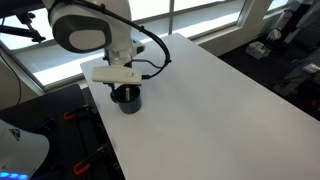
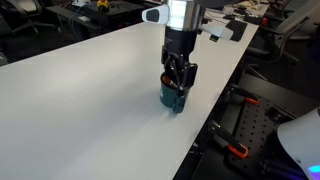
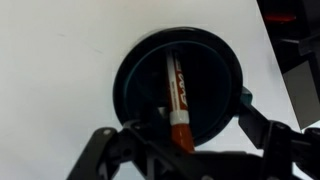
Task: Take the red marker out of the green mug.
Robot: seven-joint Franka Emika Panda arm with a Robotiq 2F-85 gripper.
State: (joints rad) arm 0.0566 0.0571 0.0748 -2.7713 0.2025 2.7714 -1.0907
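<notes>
The green mug is dark teal and stands near the edge of the white table in both exterior views. The red marker leans inside it, a white barrel with red print and a red-orange end pointing up toward my wrist. My gripper hangs straight above the mug, open, with one finger on each side of the mug's rim. In the exterior views my gripper sits low over the mug's mouth and only partly hides the marker. The fingers do not touch the marker.
The white table stretches away from the mug. The mug stands close to the table's edge, with a dark floor and black equipment with orange clamps below. Desks and clutter lie beyond the far side.
</notes>
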